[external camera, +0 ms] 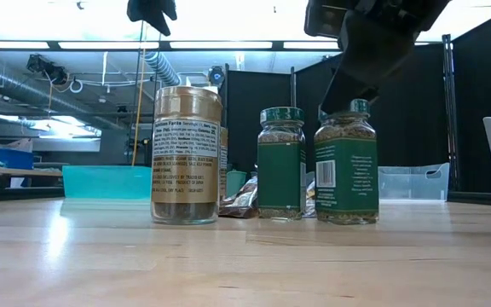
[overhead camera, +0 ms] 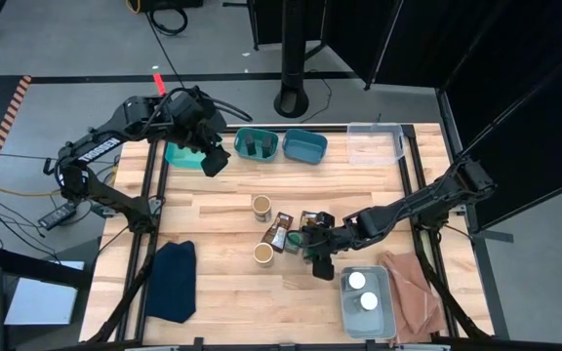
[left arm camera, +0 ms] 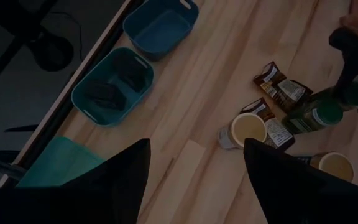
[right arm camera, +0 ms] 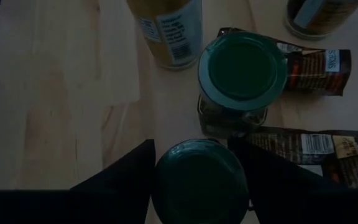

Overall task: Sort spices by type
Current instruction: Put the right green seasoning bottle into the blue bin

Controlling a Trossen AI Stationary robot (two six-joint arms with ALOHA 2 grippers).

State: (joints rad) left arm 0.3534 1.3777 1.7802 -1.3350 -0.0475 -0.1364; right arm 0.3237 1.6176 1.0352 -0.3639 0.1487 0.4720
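Two green-lidded jars (right arm camera: 241, 68) (right arm camera: 201, 180) stand upright on the table beside brown packets (overhead camera: 283, 229) and two tan-topped jars (overhead camera: 261, 206) (overhead camera: 263, 253). My right gripper (right arm camera: 194, 168) is low over the nearer green-lidded jar (external camera: 345, 162), open, one finger on each side of its lid. Black jars sit in a teal bin (overhead camera: 257, 144), and white-lidded jars in a pale bin (overhead camera: 366, 292). My left gripper (left arm camera: 196, 162) hangs open, high above the far left of the table (overhead camera: 215, 156), holding nothing. My right gripper comes from above, pointing down, with its fingers (right arm camera: 129, 177) close on either side of the green lid (right arm camera: 185, 162). I cannot tell whether they touch it. The jar stands upright on the table.
An empty blue bin (overhead camera: 304, 146), a clear bin (overhead camera: 374, 144) and a flat teal bin (overhead camera: 179, 154) line the far edge. A dark blue cloth (overhead camera: 172, 278) lies near left, and a brown cloth (overhead camera: 413, 292) near right. Bare wood surrounds the jars and packets in the middle of the table.
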